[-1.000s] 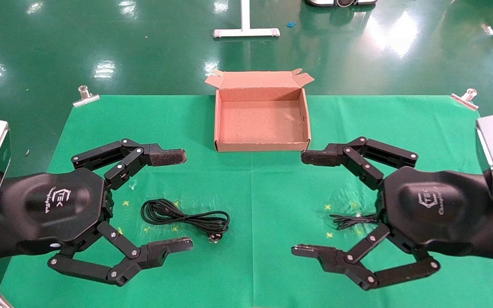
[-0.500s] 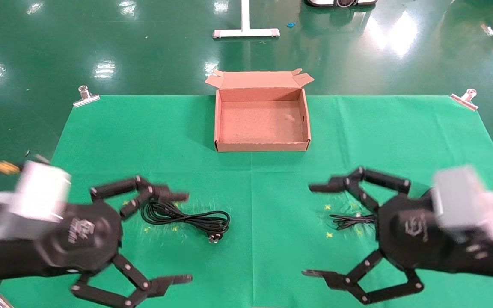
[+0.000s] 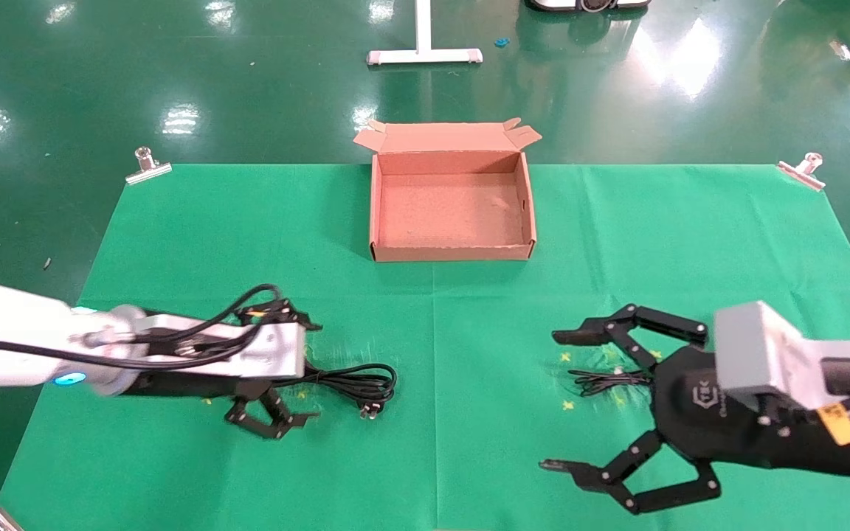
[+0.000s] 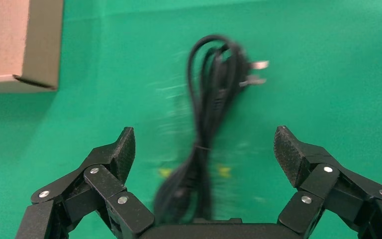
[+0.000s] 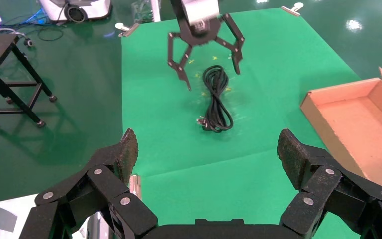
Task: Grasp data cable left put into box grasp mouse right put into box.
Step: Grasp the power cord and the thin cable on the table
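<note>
Head view: within the last second both arms have dropped from a raised, camera-near pose toward the counter (image 3: 174,221). The left claw (image 3: 277,372) now sits low at about 8 o'clock of the scene, fingers apart, straddling the coiled end of the data cable (image 3: 351,383); the plug end trails toward 3 o'clock from it. The right claw (image 3: 580,402) is at about 4 o'clock, fingers spread wide, with only a thin black wire (image 3: 602,381) showing between them. The mouse itself is hidden under that arm. The box (image 3: 377,214) stands open and unfilled at 12 o'clock, well apart from both claws.

Left wrist view: the left claw (image 4: 204,149) is open, one pad on either side of the data cable (image 4: 204,129), not yet touching it. A corner of the box (image 4: 40,50) shows beyond.

Right wrist view: the right claw (image 5: 206,154) is open with nothing between its pads. The left claw (image 5: 206,64) is seen farther off, poised over the data cable (image 5: 216,99); the box (image 5: 323,107) lies to one side.

Assessment: the descent places the left claw for its grasp; closing on the cable is judged the step in hand. Nothing is boxed yet.
</note>
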`<state>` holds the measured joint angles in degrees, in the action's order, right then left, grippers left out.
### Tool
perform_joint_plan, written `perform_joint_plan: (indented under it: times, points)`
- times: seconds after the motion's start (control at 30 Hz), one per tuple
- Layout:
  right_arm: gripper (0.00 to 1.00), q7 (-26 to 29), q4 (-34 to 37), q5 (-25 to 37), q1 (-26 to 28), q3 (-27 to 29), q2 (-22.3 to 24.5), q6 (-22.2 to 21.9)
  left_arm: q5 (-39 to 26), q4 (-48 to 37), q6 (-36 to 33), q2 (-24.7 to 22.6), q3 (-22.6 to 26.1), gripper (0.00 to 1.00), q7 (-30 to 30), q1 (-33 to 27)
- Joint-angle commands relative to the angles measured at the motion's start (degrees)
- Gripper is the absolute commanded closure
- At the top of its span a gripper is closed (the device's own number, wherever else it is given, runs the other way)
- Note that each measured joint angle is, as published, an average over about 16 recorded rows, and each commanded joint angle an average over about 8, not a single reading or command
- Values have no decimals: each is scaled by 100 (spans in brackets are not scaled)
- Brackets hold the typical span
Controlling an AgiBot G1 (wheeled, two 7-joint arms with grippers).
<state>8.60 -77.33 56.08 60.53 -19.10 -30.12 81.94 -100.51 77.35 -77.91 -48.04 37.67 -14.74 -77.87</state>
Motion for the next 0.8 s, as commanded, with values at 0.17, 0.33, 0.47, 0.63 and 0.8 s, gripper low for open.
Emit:
perform_joint_plan:
  times: [0.17, 0.33, 0.47, 0.63, 0.8]
  points:
    - [0, 24, 0, -75, -91, 66, 152, -21, -768, -15, 304, -417, 282, 0, -92, -20]
    - [0, -1, -2, -137, -192, 121, 262, -43, -1124, -19, 425, -566, 412, 0, -163, 19]
    - [0, -33, -6, -178, -251, 156, 325, -50, -1389, -11, 526, -627, 471, 0, -266, 40]
    - [0, -92, -10, -174, -322, 170, 371, -61, -1552, -1, 589, -661, 480, 0, -431, 45]
    - [0, -203, -28, 118, -340, 117, 417, -146, -1670, 4, 563, -689, 504, 0, -572, 29]
